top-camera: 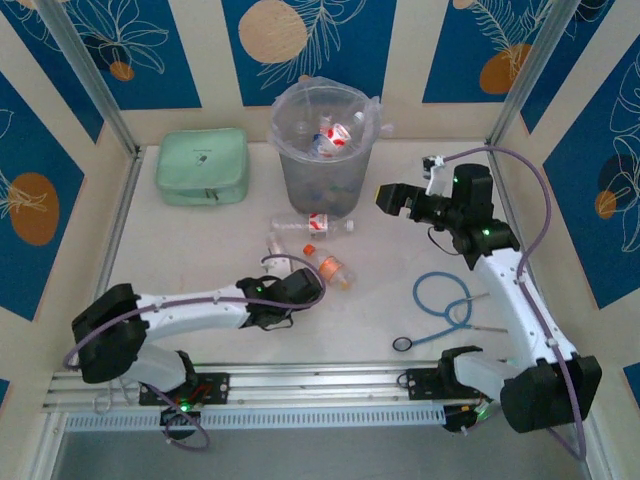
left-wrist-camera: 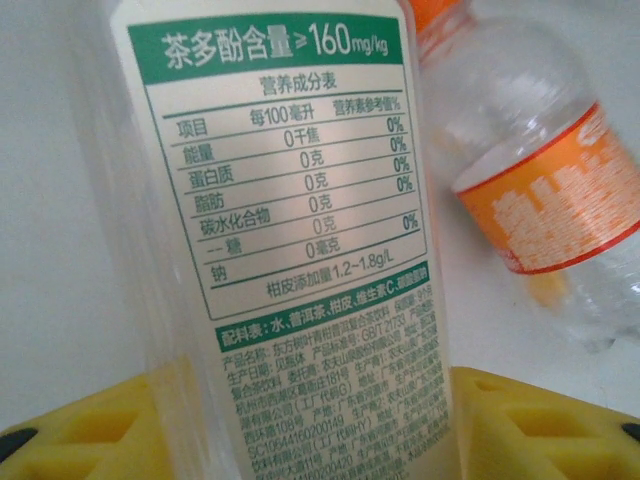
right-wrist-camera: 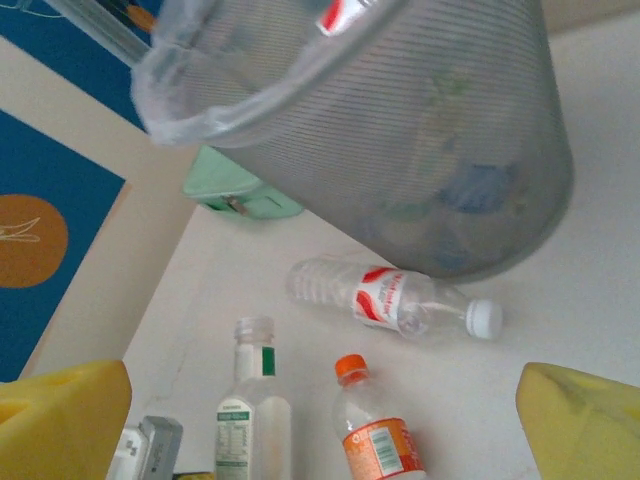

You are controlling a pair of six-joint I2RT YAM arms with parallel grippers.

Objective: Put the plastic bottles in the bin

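Setting: pale table [top-camera: 200, 250] walled by cream and blue leaf-print panels.
Left claw [left-wrist-camera: 310, 440]: its yellow fingers [left-wrist-camera: 80, 440] flank the green-label bottle [left-wrist-camera: 280, 200] low on its body. They sit tight against it, but I cannot tell whether they are pressing or only close.
Why there: the straight labelled wall looks like the steadiest place to pinch a clear, slippery bottle. The neck would probably let it swing.
Beside it: the orange-label bottle [left-wrist-camera: 540, 190] lies at 3 o'clock of the green-label one, just beside it, cap toward the bin.
Further out: a red-label bottle [top-camera: 318, 224] with a white cap lies at 1 o'clock, on its side near the bin's foot.
Bin [top-camera: 320, 180]: stands at 1 o'clock from the left claw, with several bottles [top-camera: 325, 135] already inside. Three are on the table.
Right claw [top-camera: 400, 200]: spread wide with nothing in it, at 4 o'clock of the bin and facing it. Likely on its way to the red-label bottle.
Not for the bin: the mint-green case [top-camera: 200, 165] at 11 o'clock and the blue stethoscope [top-camera: 445, 300] at 4 o'clock, well apart.
Next, by judgement: confirm the hold, then lift high enough to clear the tall rim.
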